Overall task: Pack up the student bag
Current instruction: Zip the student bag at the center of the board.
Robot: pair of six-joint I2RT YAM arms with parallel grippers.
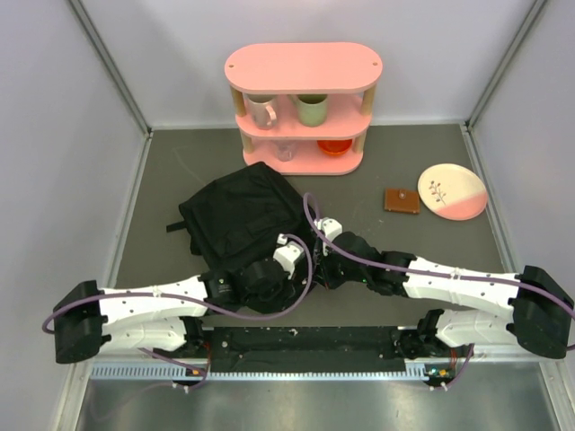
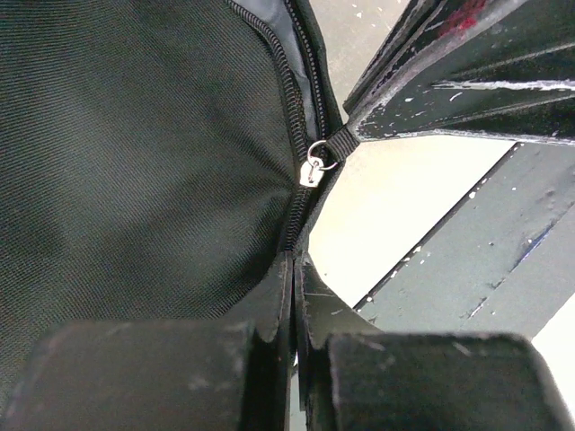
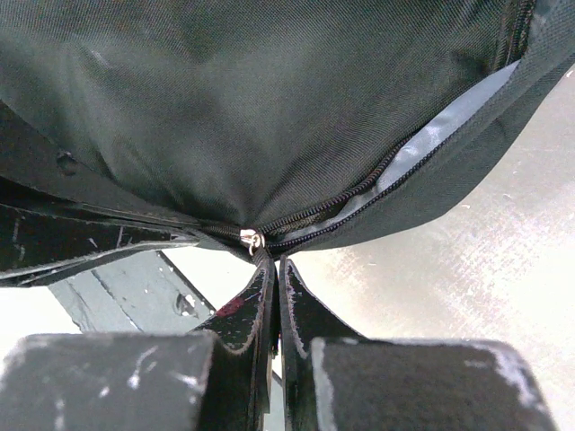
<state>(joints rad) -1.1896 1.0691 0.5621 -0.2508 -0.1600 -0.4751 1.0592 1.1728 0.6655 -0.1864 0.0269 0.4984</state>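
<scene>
Inward, low: left claw (image 2: pixel 294 262) and right claw (image 3: pixel 274 266) tight on student bag (image 1: pixel 238 211).

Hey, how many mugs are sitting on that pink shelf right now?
2. A pale mug and a green mug stand side by side on the middle tier of the pink shelf. A clear vessel on the bottom tier could be another; I cannot tell.

Bag (image 2: pixel 135 153) fills the left, left pincer (image 2: pixel 295 269) bottom center pinching its edge, right pincer (image 2: pixel 352 130) upper right clamped on the zip pull (image 2: pixel 313 169).
</scene>
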